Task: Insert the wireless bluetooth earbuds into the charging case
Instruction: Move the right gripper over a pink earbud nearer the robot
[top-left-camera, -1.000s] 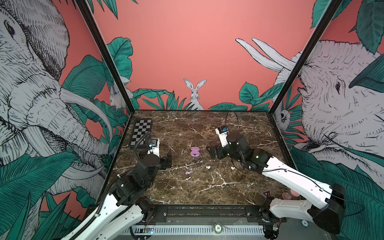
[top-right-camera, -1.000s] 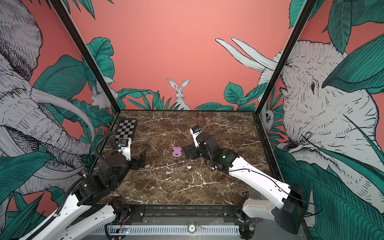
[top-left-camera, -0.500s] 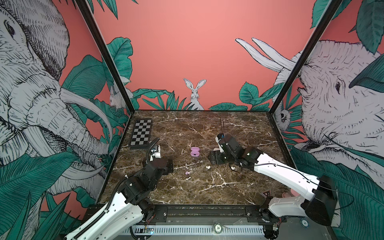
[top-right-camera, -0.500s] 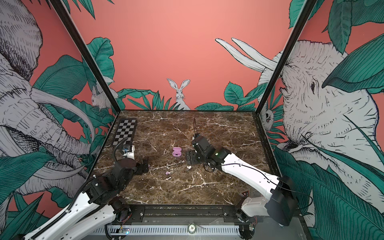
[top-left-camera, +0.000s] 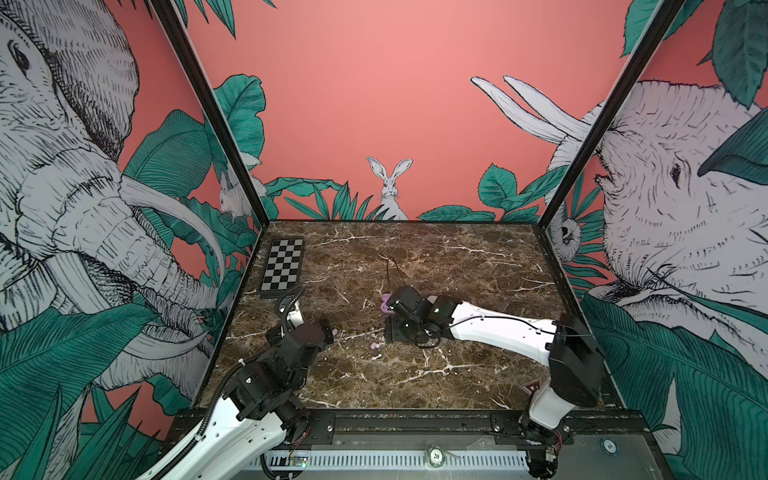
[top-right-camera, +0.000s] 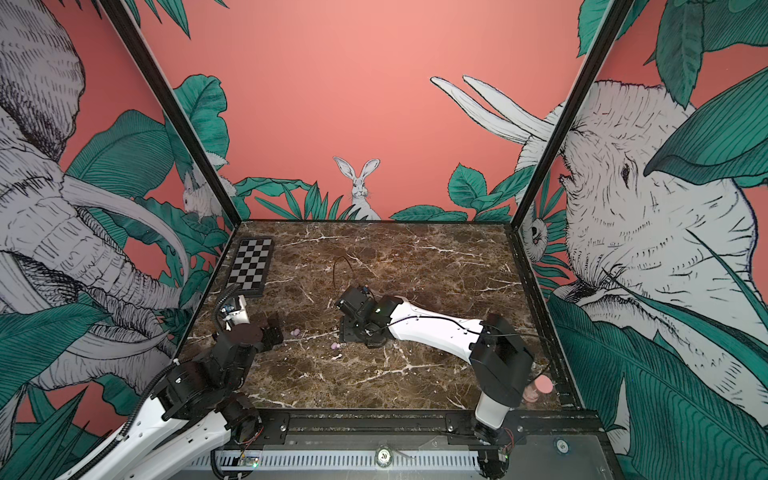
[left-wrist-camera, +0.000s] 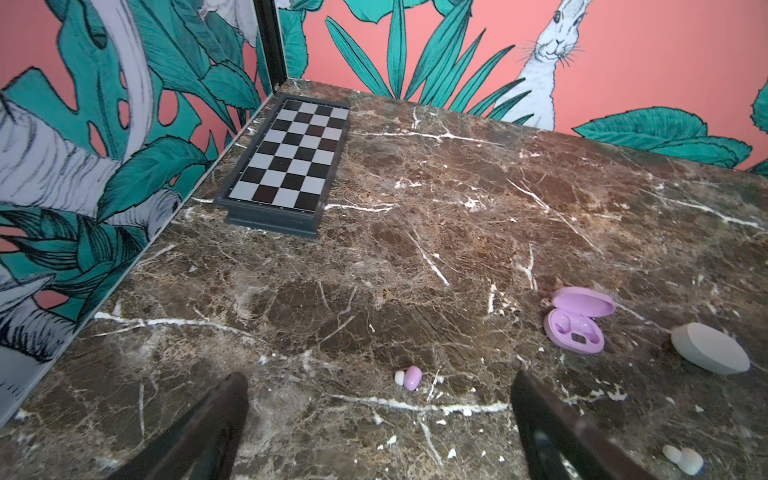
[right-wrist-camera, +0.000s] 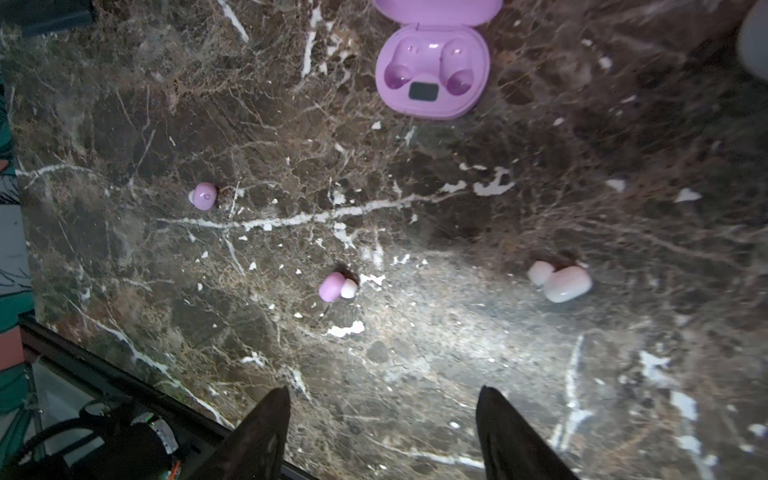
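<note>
The lilac charging case (left-wrist-camera: 575, 322) (right-wrist-camera: 432, 70) lies open on the marble, both wells empty; in a top view my right wrist half hides it (top-left-camera: 385, 303). Two lilac earbuds (right-wrist-camera: 203, 196) (right-wrist-camera: 334, 286) and one white earbud (right-wrist-camera: 561, 280) lie loose in front of it. My left gripper (left-wrist-camera: 379, 376) (top-left-camera: 324, 328) is open and well above the table, with one lilac earbud (left-wrist-camera: 409, 377) (top-right-camera: 296, 331) in view between its fingertips. My right gripper (right-wrist-camera: 383, 390) (top-left-camera: 395, 332) points down, open and empty, short of the middle lilac earbud (top-left-camera: 374, 345).
A closed grey-white case (left-wrist-camera: 708, 347) sits right of the lilac one. A folded chessboard (top-left-camera: 282, 268) (left-wrist-camera: 291, 162) lies at the back left against the wall. The black front rail (right-wrist-camera: 124, 374) runs close to my right gripper. A pink object (top-right-camera: 540, 388) stands in the right front corner.
My right gripper has swung left and toward the front, tipped down over the loose earbuds, and its jaws have narrowed. The left arm has sunk lower, gripper still wide.
</note>
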